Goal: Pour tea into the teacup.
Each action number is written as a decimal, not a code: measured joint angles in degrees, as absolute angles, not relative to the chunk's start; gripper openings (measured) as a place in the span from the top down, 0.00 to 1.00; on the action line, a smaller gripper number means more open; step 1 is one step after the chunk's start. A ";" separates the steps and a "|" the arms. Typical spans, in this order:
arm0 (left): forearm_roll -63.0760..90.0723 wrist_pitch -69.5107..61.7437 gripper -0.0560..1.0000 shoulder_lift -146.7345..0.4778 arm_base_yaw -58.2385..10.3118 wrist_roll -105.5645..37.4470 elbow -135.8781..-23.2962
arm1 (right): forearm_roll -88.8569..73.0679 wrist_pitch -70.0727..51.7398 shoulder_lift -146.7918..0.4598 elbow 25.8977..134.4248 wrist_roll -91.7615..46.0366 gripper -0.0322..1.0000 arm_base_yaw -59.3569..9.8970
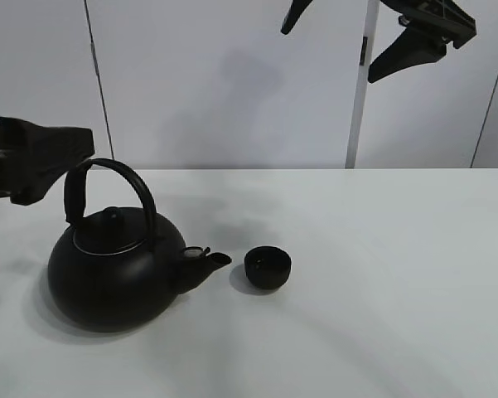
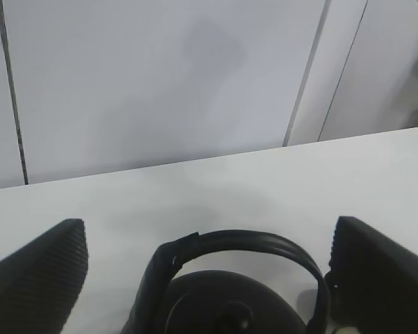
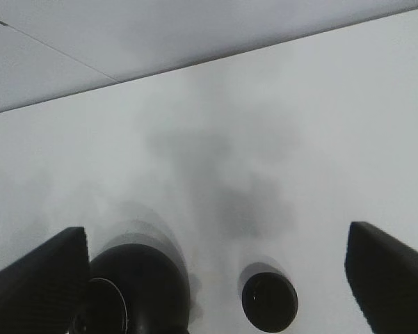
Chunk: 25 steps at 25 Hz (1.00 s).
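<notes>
Exterior high: teacup (image 1: 268, 268) beside kettle (image 1: 116, 269) spout.

**Both grippers open, one low left, one high right**

The left gripper (image 1: 45, 166) enters from the left edge of the exterior view at mid-height, its dark fingers (image 2: 38, 278) spread wide apart with nothing held between them. The right gripper (image 1: 356, 37) hangs in the upper right of the frame, well above the table, its fingers (image 3: 389, 278) likewise parted and empty.

Soft even light, faint blurred shadows
</notes>
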State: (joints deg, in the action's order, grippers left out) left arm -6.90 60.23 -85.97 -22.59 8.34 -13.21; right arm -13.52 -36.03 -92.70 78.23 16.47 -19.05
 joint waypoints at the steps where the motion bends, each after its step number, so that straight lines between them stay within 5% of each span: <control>1: -6.90 57.79 0.30 -84.26 -22.59 8.69 -13.43 | -13.52 -36.03 -92.70 78.23 16.47 0.30 -19.05; 8: -15.57 30.81 0.30 -72.50 -22.59 13.85 -24.11 | -13.52 -36.03 -92.70 78.23 16.47 0.30 -19.05; 16: -30.65 -12.35 0.30 -69.99 -26.13 33.04 -50.16 | -13.52 -36.01 -92.70 78.23 16.47 0.30 -19.05; 25: 8.53 -43.91 0.31 -81.03 -28.93 3.06 -74.59 | -13.52 -36.01 -92.70 78.23 16.47 0.30 -19.05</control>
State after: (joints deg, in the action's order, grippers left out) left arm 8.53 -43.91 -81.03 -28.93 3.06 -74.59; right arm -13.52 -36.01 -92.70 78.23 16.47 -19.05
